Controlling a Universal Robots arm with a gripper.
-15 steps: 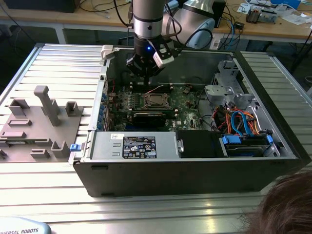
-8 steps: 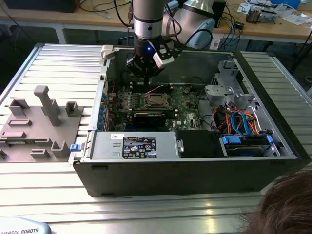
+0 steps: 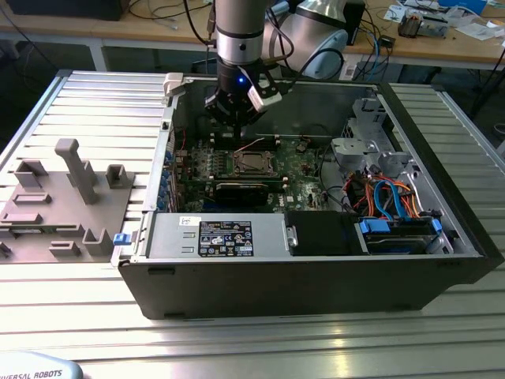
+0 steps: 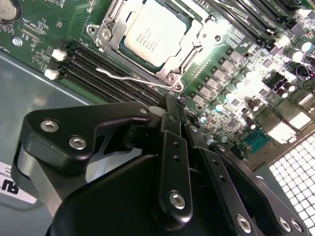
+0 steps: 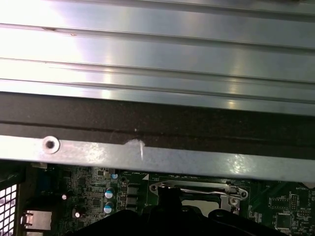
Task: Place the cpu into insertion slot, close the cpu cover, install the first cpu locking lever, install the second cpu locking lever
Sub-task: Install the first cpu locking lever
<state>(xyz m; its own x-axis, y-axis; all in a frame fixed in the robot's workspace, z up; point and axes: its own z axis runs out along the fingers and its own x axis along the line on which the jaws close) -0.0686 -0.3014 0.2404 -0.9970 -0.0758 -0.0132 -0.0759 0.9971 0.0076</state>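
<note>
Silver-grey cpu (image 4: 156,33) seated under the cpu cover (image 4: 189,46), black jaws pinched together, empty.

Arm (image 3: 239,24): silver-grey cylindrical wrist segment with a dark band near its lower end, a small blue light glowing just below that. Black cables run along the upper part of the arm. A white angular block sits on the side of the wrist toward the exterior view's right. Gripper (image 3: 234,118) is mostly black. In the second wrist view the gripper (image 4: 173,105) shows matte black linkage bars with rounded ends, pinned with silver round-head screws, several per link, and small holes along the narrow centre bars. Light grey housing shows behind the linkage.
</note>
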